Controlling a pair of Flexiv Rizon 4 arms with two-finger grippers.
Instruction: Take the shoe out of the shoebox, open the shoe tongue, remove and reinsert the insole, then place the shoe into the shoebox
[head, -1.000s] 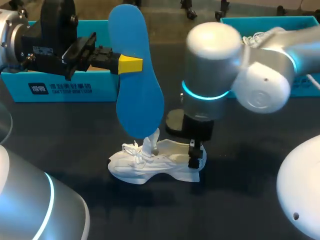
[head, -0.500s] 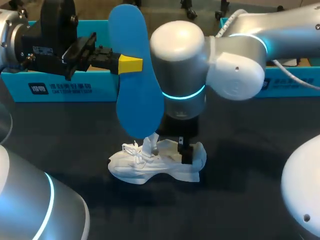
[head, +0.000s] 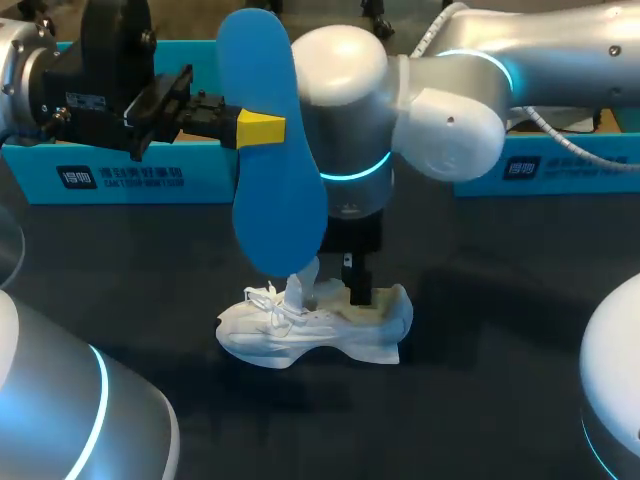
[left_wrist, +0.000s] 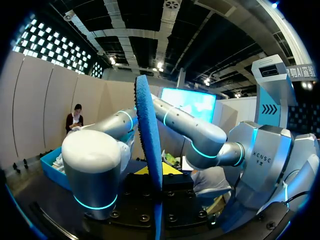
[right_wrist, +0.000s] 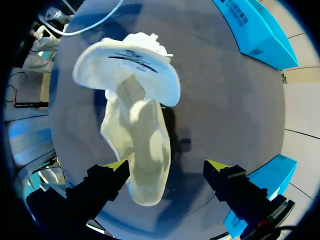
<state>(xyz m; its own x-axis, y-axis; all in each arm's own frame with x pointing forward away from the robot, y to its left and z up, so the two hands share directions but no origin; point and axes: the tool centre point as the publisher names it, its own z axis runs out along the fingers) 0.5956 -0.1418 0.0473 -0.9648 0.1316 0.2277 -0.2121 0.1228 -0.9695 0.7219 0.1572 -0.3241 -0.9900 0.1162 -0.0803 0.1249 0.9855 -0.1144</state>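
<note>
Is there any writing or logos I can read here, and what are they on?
Left shoebox wall: white-on-black logo and dark lettering, too blurred to read.
Right shoebox wall: similar logo, too blurred.
Shoe tongue: black print, too small to read.
Nothing quotable.

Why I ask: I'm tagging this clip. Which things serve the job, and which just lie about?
Job: white lace-up sneaker; blue foam insole, held by left gripper; right gripper, open over the sneaker; blue cardboard shoebox at back left.
Lying about: second blue cardboard box, likely spare.
</note>
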